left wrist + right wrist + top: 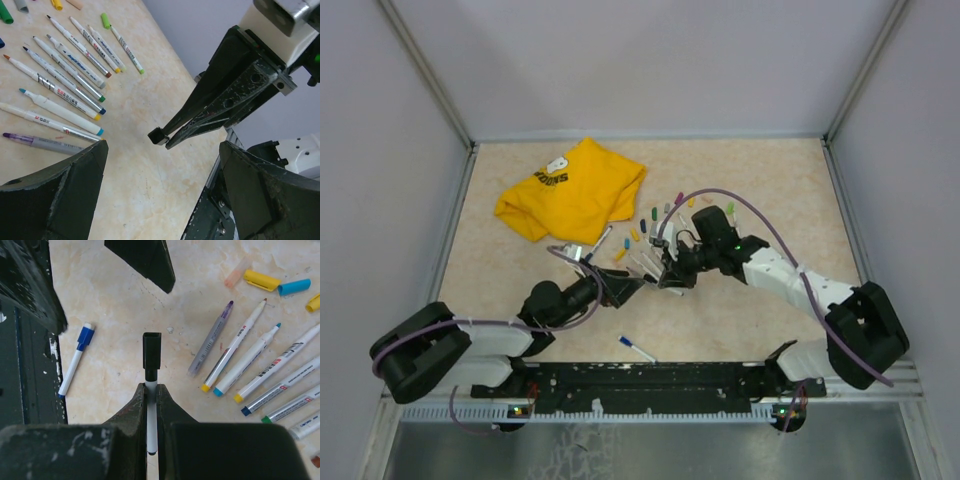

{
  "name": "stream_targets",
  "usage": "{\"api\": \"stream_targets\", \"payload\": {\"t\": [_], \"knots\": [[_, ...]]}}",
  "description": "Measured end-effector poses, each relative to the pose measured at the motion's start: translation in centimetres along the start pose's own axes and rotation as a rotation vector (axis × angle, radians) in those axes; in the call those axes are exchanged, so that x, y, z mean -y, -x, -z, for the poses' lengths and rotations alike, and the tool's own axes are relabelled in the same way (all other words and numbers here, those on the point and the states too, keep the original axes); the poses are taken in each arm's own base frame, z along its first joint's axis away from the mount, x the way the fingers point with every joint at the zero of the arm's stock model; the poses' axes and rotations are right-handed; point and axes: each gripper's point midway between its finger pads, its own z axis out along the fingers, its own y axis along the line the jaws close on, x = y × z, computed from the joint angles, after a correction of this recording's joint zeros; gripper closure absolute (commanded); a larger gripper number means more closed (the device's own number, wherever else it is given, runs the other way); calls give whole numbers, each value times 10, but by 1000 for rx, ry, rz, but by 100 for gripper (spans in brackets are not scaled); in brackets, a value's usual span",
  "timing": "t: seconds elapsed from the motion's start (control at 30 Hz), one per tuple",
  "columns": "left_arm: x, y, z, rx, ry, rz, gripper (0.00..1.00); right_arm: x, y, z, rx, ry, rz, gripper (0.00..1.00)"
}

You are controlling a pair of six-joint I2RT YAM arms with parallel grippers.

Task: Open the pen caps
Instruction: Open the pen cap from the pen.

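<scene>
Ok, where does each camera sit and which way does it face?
Top external: above and behind the robot, looking down on the table; left arm and right arm show.
Left wrist: looks out between its own open jaws at the right gripper.
Right wrist: looks along its shut jaws at the black-capped pen they hold.
Shared: both wrist views show that pen and the uncapped pens.

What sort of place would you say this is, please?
Probably a robot lab test cell: plain grey panel walls enclose a beige tabletop, two arms are bolted to a rail, and pens and a yellow T-shirt lie as props.
</scene>
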Motion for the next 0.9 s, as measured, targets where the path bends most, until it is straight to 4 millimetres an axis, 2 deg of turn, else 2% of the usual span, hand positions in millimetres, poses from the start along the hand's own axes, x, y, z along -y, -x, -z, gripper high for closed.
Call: {"api": "stream_targets", "payload": {"t": [0.23, 0.43, 0.53, 0.73, 0.83, 0.9], "knots": [[-4, -10, -22, 9, 73, 93, 8, -1, 13, 3, 44, -4, 16, 100], [-6, -13, -35, 40, 129, 178, 23, 1, 18, 4, 61, -13, 21, 100], [-5, -12, -37, 62, 145, 205, 34, 1, 18, 4, 62, -13, 18, 100], [-8, -10, -41, 90, 177, 241, 44, 2, 21, 4, 73, -18, 19, 100], [-9, -10, -44, 94, 182, 256, 54, 2, 21, 3, 75, -18, 19, 100], [-8, -12, -45, 91, 183, 261, 69, 2, 21, 3, 76, -19, 19, 100]]}}
